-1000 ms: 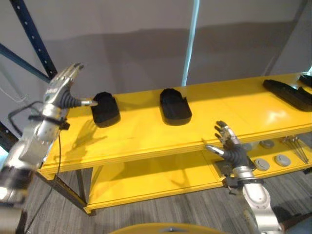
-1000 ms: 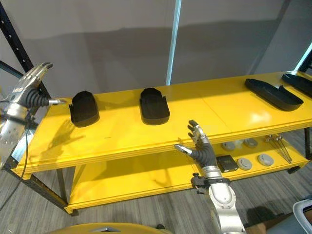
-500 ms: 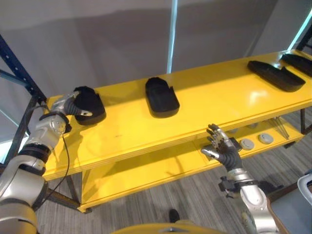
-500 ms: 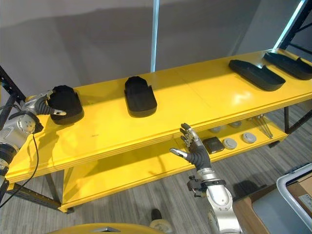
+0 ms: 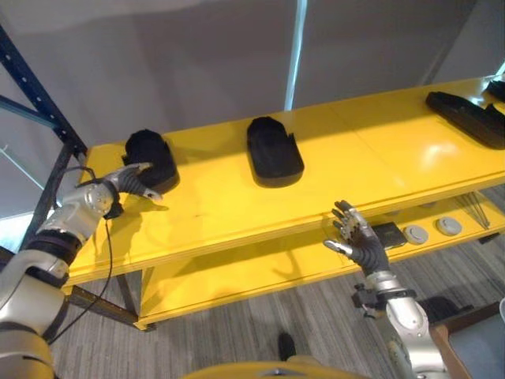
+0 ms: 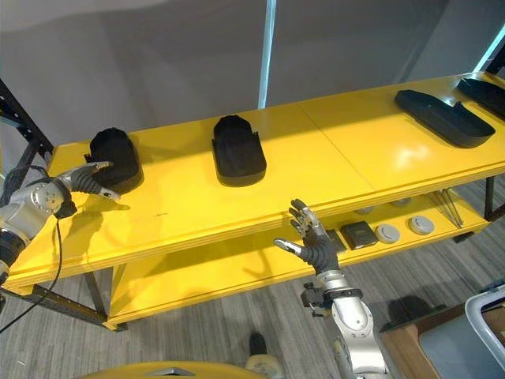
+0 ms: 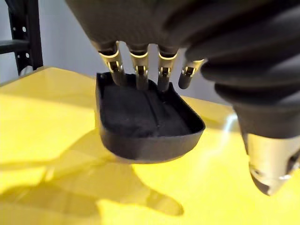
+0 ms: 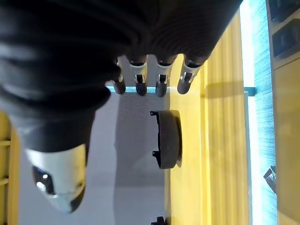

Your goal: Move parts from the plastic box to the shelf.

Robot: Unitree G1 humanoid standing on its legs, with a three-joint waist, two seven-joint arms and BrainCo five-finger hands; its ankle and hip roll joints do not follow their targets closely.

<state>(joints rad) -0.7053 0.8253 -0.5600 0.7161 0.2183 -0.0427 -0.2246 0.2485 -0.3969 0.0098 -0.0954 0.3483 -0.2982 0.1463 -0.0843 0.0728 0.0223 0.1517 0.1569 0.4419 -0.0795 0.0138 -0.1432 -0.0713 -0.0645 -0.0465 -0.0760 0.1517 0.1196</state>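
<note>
On the top board of the yellow shelf (image 5: 237,209), the robot's left hand (image 5: 130,180) hovers just beside a small black part (image 5: 150,158) at the shelf's left end, its fingers (image 7: 136,65) straight and relaxed, their dark tips reaching to the part's far rim and the thumb held apart. The hand holds nothing; in the left wrist view the part sits flat on the yellow board, an open tray-like shell casting a shadow below it (whether the fingertips actually touch its rim cannot be told). A second black part (image 5: 274,150) of the same kind lies near the middle of the board, well apart from the first, and long black parts (image 6: 442,117) rest at the far right end. The right hand (image 5: 357,243) hangs in front of the shelf's front edge, fingers spread and empty, with round grey discs (image 6: 402,229) and a dark square block (image 6: 359,234) on the lower board beyond it. A corner of a box (image 6: 489,316) shows at the lower right.

By the look of things, this is the reaching step: the part at the left end already lay on the shelf before the left hand came down to it. The next move calls for bringing the left hand to the part and grasping it.
</note>
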